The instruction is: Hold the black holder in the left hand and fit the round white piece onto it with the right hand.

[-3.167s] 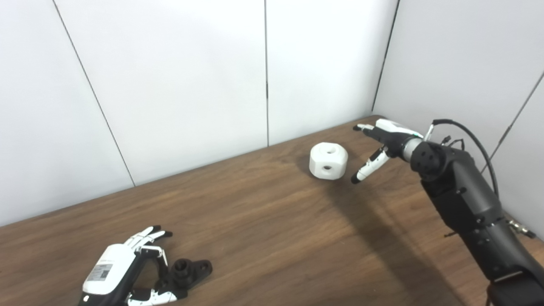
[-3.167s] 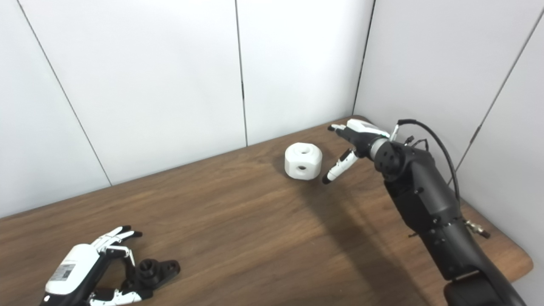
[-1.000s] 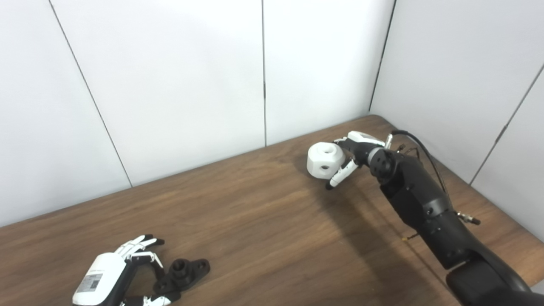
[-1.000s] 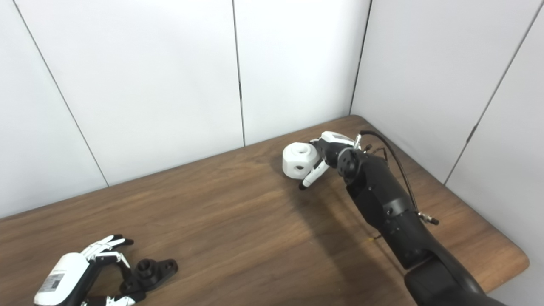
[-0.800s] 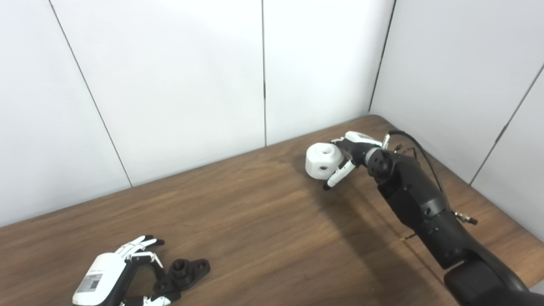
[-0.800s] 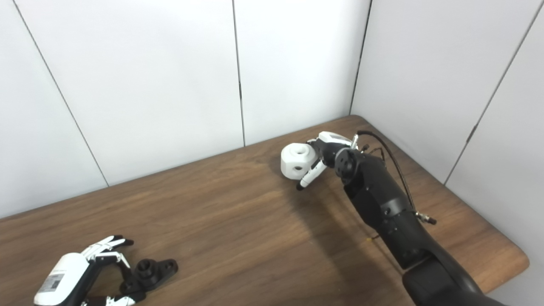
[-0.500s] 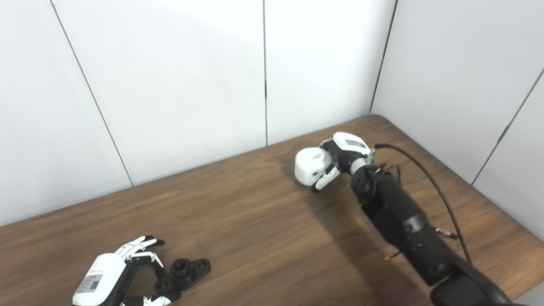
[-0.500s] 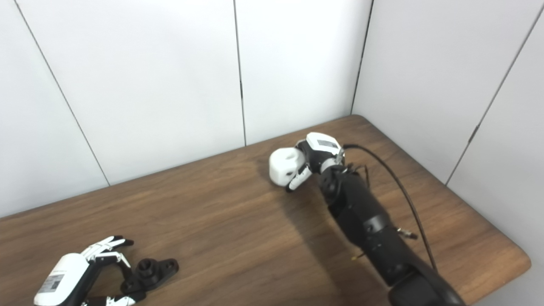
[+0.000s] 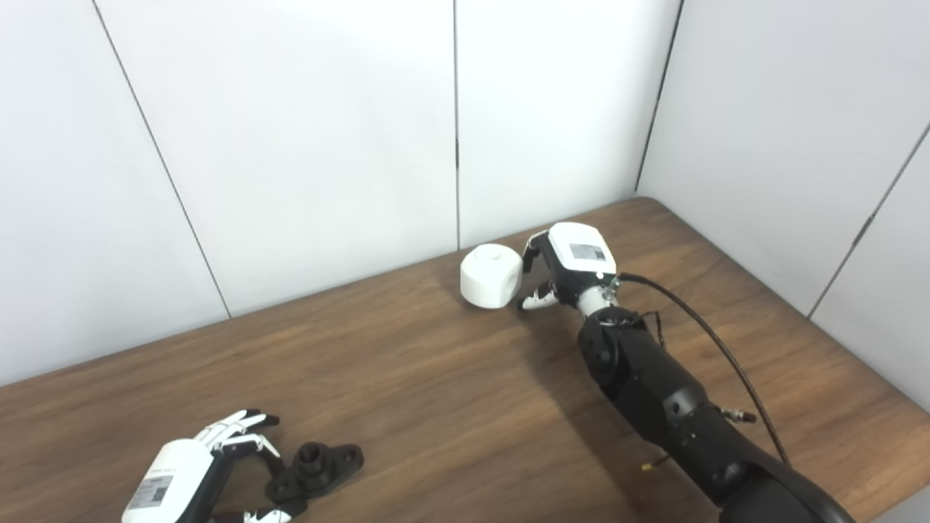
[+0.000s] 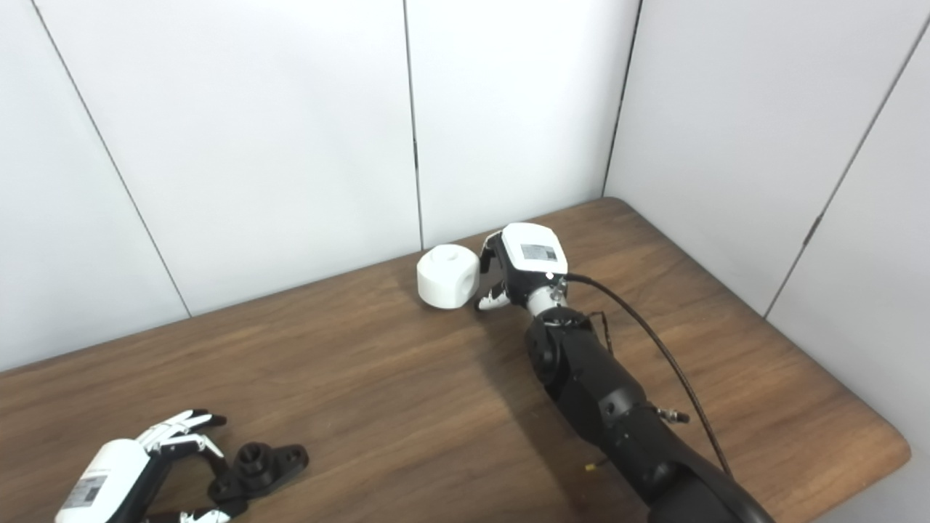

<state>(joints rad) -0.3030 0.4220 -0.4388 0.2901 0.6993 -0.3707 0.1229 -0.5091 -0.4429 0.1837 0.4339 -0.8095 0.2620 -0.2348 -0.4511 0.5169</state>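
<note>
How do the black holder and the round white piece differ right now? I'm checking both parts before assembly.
The black holder is flat, dark and near the front left; the round white piece is chunky, pale and close to the back wall. The holder lies between the left robot hand's fingers; the piece sits beside the right robot hand. Both rest on the table.

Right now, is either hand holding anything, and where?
Right hand touches the white piece's right side; grip unclear. Left hand has the black holder's left end between thumb and fingers, at the front left.

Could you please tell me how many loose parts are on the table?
2: the white piece at the far edge beside the right hand, and the black holder near the front by the left hand.
</note>
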